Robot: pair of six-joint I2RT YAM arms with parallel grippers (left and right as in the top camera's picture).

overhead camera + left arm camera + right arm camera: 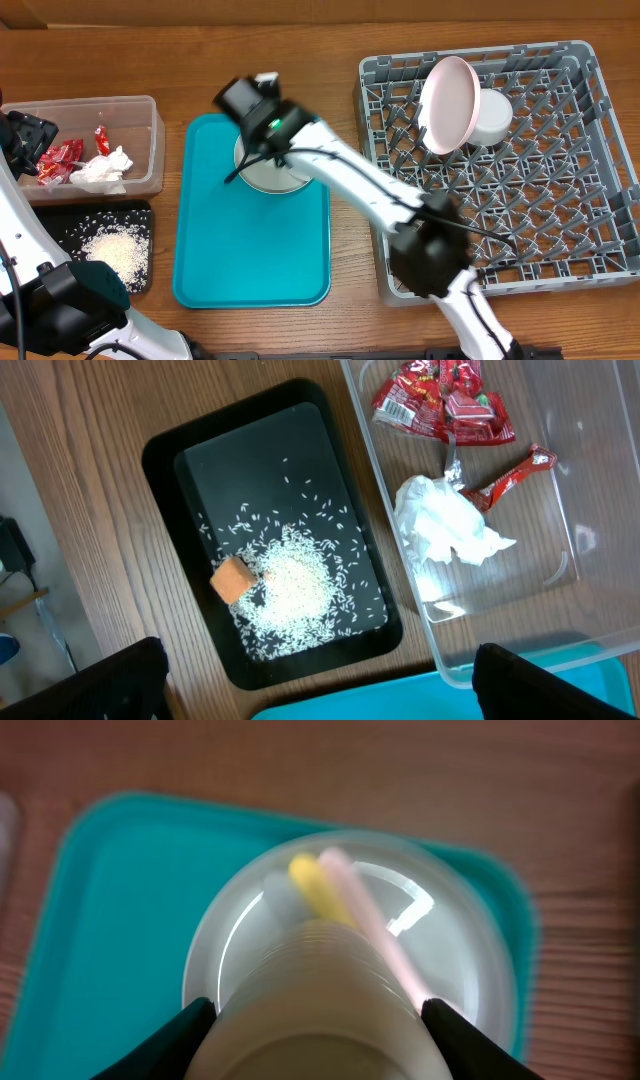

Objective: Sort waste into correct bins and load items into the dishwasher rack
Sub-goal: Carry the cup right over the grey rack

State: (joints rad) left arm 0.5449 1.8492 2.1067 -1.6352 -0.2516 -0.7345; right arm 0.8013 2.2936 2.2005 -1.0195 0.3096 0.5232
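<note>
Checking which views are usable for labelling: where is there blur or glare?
Right wrist: small white cup blurred, too near the lens, glare on the grey round plate; left wrist: sharp, glints on the clear rectangular plastic tub; overhead: sharp except for motion blur on the right arm and gripper.

We are looking at a brown wooden table (270,40) filling the overhead view, its grain running across; soft, even light is falling on it; past its edge, in the left wrist view, perhaps a pale floor (30,575) is showing.
</note>
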